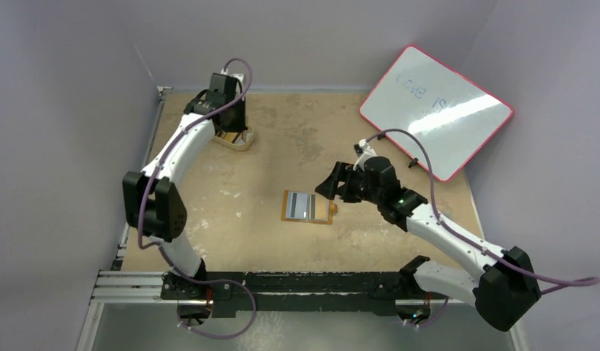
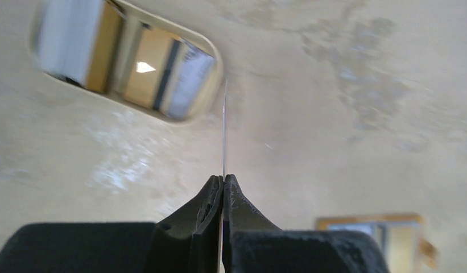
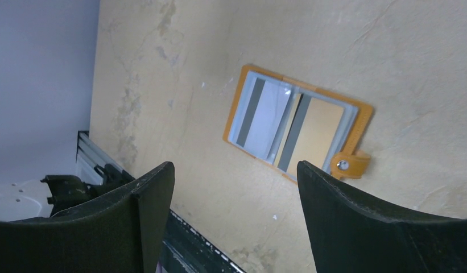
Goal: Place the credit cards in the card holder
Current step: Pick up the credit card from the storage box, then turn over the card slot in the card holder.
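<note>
- Top external view. The card holder [image 1: 308, 206] lies open and flat near the middle of the desk [image 1: 297, 139], with its striped pockets facing up. The right jaws hang over its right edge, beside the snap tab; their spread cannot be told from here. The left jaws hang over the far left corner, directly above the cream tray [image 1: 242, 145] and well apart from the card holder. A whiteboard [image 1: 437, 110] leans at the far right.
- Left wrist view. The left jaws are pressed together on a thin card [image 2: 224, 128], which is seen edge-on and stands straight out from the tips. The tray lies beyond the jaws and to their left. The loose cards [image 2: 143, 68] in it are blurred. The card holder shows at the lower right edge of the view, apart from the jaws.
- Right wrist view. The right jaws are spread wide and hold nothing. The card holder lies on the desk beyond the gap between them, untouched. Its pockets hold a pale card [image 3: 268, 114] and a gold-brown card [image 3: 321, 133], each with a dark stripe. The white snap [image 3: 344, 165] sits on the tab nearest the right-hand finger.
</note>
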